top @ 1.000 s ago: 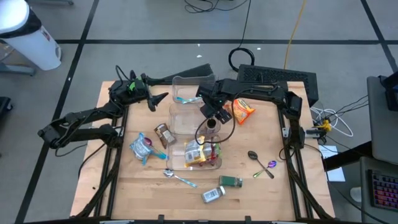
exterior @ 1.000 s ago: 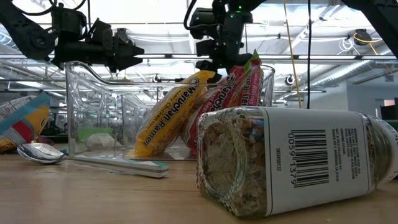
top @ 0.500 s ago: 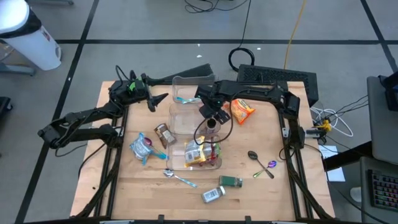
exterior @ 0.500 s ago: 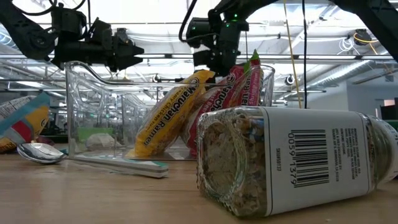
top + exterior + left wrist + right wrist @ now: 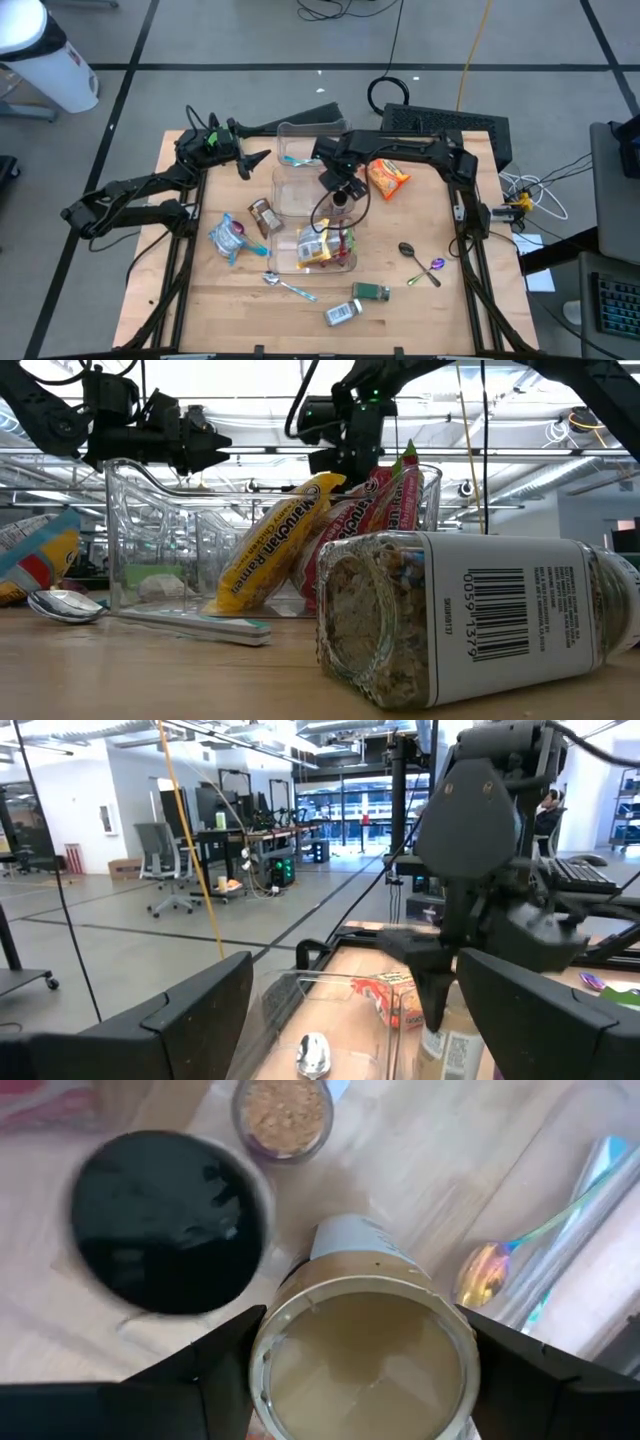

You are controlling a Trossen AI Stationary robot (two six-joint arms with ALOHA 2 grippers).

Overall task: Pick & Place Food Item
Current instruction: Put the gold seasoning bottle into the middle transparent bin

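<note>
From above, the right gripper (image 5: 341, 188) is hanging over the clear bins (image 5: 296, 196) mid-bench, carrying a jar (image 5: 341, 200); the left gripper (image 5: 262, 157) is waiting near the bench's (image 5: 200, 300) far left, jaws wide apart.

At bench level, Maruchan ramen packets (image 5: 265, 540) are leaning inside the nearest bin, behind a toppled spice bottle (image 5: 470, 622).

The left wrist view is showing the right gripper (image 5: 437, 1010) from the side.

The right wrist view is showing the jaws closed around a beige-lidded jar (image 5: 362, 1350), with a black lid (image 5: 165, 1220) and an open jar of grains (image 5: 282, 1115) below.
</note>
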